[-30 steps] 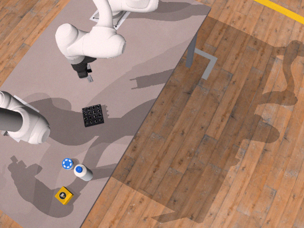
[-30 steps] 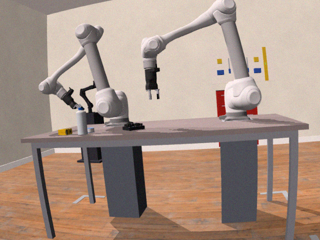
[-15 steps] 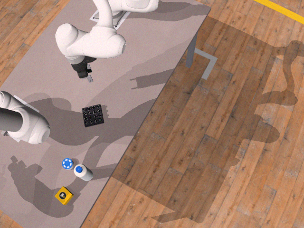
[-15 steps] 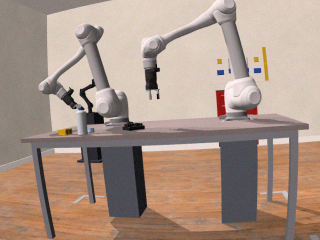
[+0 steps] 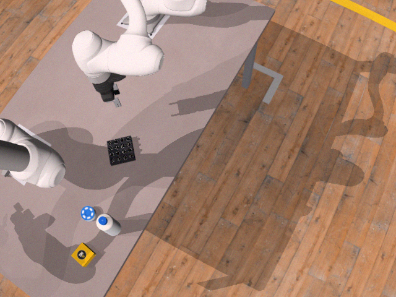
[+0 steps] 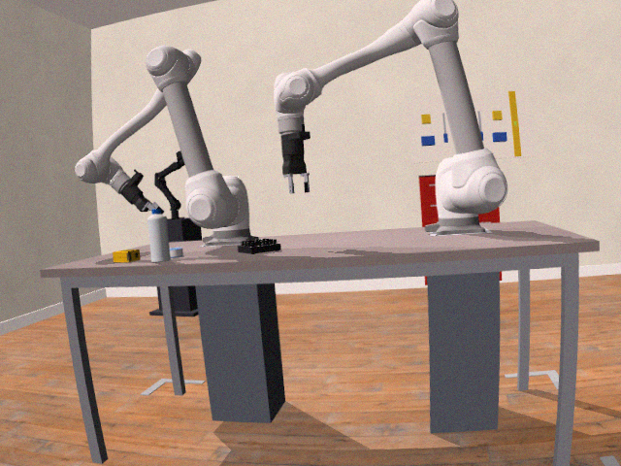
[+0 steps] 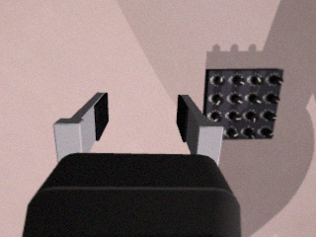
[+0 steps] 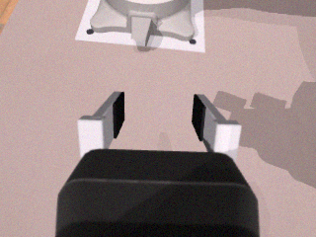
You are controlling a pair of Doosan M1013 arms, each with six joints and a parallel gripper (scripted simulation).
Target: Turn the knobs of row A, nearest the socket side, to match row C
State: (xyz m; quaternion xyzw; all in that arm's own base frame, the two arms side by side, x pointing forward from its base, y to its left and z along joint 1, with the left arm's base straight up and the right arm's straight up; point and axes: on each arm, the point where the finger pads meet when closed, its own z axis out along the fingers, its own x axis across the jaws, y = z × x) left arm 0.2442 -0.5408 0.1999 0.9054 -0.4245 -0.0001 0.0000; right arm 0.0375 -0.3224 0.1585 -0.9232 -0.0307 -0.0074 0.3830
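Left wrist view shows the left gripper (image 5: 117, 96) (image 6: 299, 190) (image 7: 142, 108) spread wide with nothing between its fingers, hanging above the table (image 5: 153, 96) (image 6: 350, 239) (image 7: 143, 54) (image 8: 49, 89). From where I stand, the black knob box (image 5: 120, 150) (image 6: 258, 246) (image 7: 244, 104) sits lower than those fingertips and off to one side, on that camera's right. Well away from the white bottle (image 5: 110, 226) (image 6: 158, 238), the right gripper (image 6: 154, 207) (image 8: 158, 107) is also wide and empty, tilted.
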